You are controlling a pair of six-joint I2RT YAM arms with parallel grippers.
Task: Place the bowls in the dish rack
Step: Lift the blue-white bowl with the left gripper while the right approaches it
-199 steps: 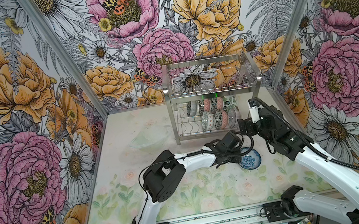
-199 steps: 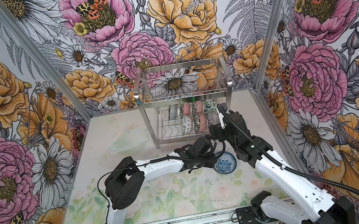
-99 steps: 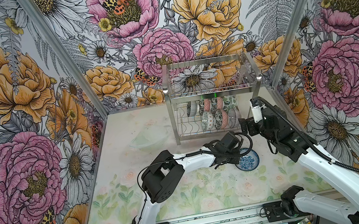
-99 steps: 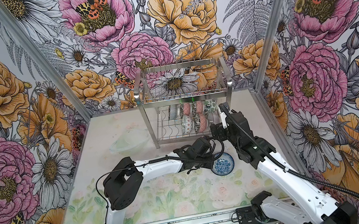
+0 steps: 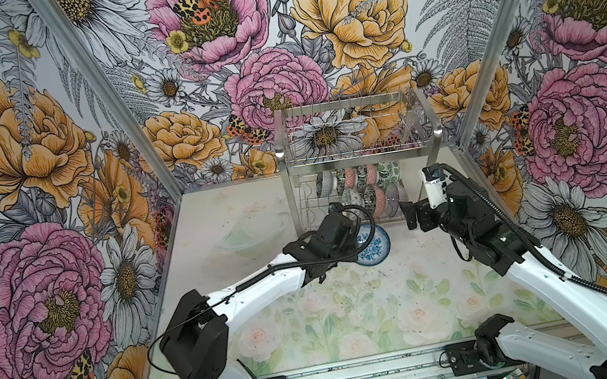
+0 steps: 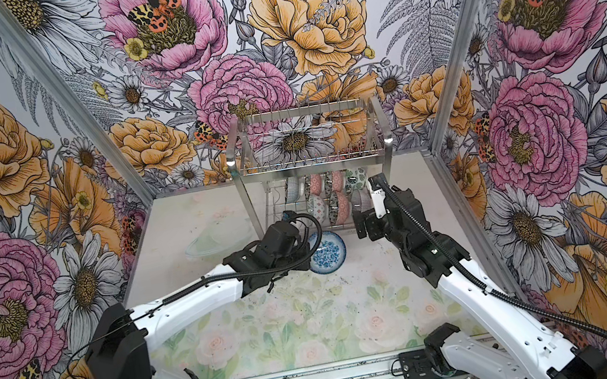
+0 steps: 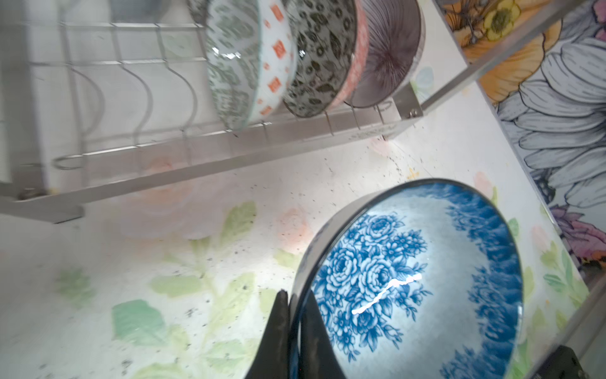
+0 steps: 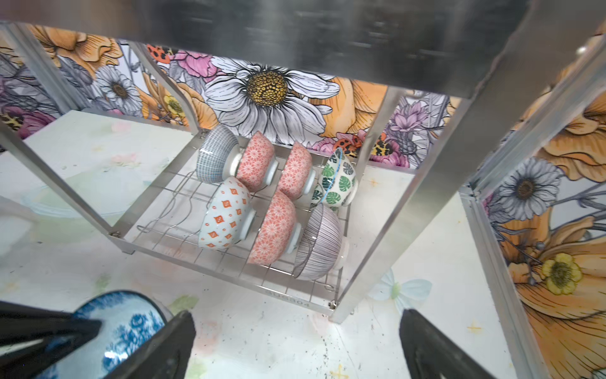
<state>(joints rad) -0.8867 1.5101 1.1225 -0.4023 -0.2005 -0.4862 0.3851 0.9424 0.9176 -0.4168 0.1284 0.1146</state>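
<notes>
At left, my left gripper (image 7: 294, 297) pinches the rim of one blue floral bowl (image 7: 410, 279), which sits tilted just in front of the dish rack (image 5: 355, 156). On the rack's lower shelf I count seven bowls (image 8: 226, 213) on edge, in two rows. At right, my right gripper (image 8: 296, 316) hangs spread wide and empty, near the rack's right leg.

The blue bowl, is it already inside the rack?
No, in the left wrist view the blue bowl is outside the rack, its rim pinched by the left tool.
</notes>
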